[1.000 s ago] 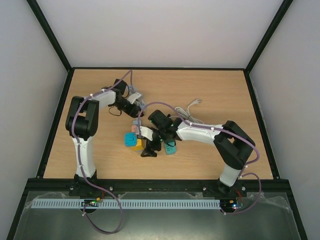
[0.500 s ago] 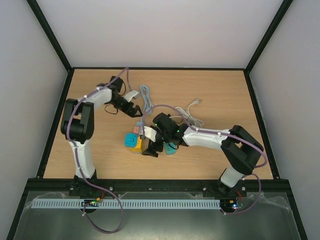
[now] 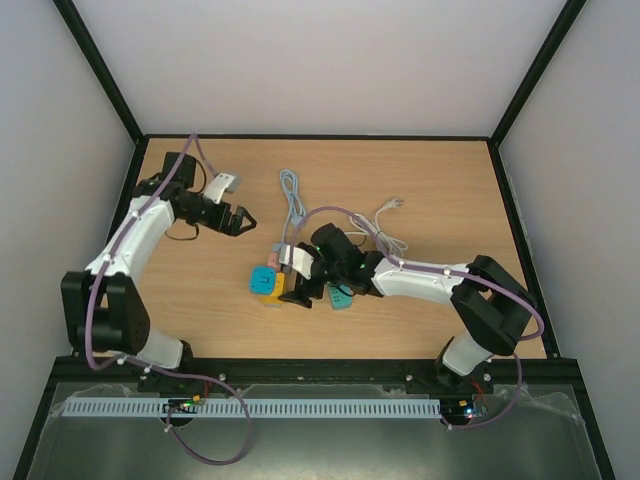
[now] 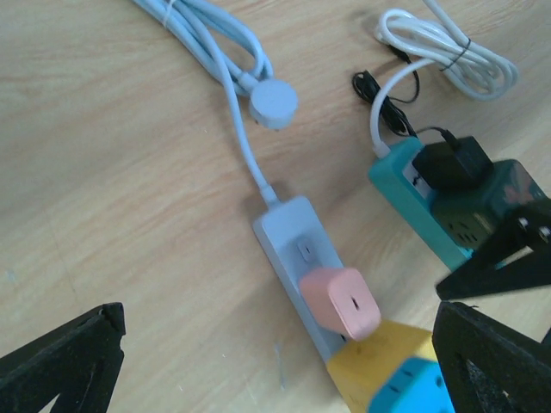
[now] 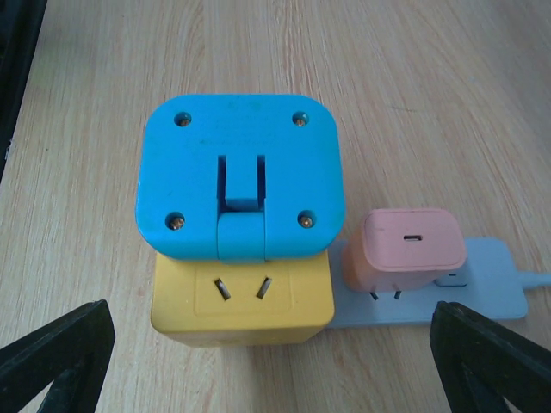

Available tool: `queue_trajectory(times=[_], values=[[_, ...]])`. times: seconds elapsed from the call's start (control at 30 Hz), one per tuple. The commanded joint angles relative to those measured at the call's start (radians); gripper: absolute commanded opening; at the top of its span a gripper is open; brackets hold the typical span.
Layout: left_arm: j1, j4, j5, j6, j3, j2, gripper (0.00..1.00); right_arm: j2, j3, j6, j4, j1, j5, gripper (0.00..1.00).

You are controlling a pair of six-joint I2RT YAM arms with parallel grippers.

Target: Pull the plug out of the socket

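Observation:
A pink plug (image 5: pixel 411 249) sits in a pale blue power strip (image 5: pixel 482 297). A blue cube (image 5: pixel 237 176) lies on a yellow cube socket (image 5: pixel 241 297) right beside it. My right gripper (image 5: pixel 275 361) is open and empty, its fingers spread either side of the cubes and plug (image 3: pixel 275 248). My left gripper (image 4: pixel 275 379) is open and empty, held above the table to the left of the strip (image 4: pixel 288 228) and the pink plug (image 4: pixel 340 301). In the top view the left gripper (image 3: pixel 237 220) is well apart from the right gripper (image 3: pixel 300 290).
A teal socket (image 4: pixel 430 215) carrying a black adapter (image 4: pixel 452 163) lies right of the strip. The strip's pale blue cable (image 4: pixel 215 52) with a round white plug (image 4: pixel 274 101) runs toward the back. A coiled white cable (image 4: pixel 456 56) lies behind the teal socket.
My left arm has swung left and its gripper has moved away from the pale blue cable. The right gripper has stayed over the cubes and plug.

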Motion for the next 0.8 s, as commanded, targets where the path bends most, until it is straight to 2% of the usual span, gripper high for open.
queue_trajectory(times=[0.0, 0.3, 0.53, 0.77], values=[[-0.003, -0.061, -0.012, -0.064, -0.083, -0.130, 1.00, -0.029, -0.034, -0.028, 0.096, 0.004, -0.007, 0.98], [-0.010, -0.045, -0.075, -0.214, -0.157, -0.282, 0.99, 0.019, -0.051, -0.034, 0.167, 0.009, -0.025, 0.99], [-0.011, -0.033, -0.063, -0.270, -0.176, -0.267, 0.99, 0.080, -0.034, -0.032, 0.192, 0.010, -0.037, 0.99], [-0.012, -0.003, -0.079, -0.282, -0.209, -0.299, 0.99, 0.109, -0.036, -0.020, 0.217, 0.011, -0.051, 0.86]])
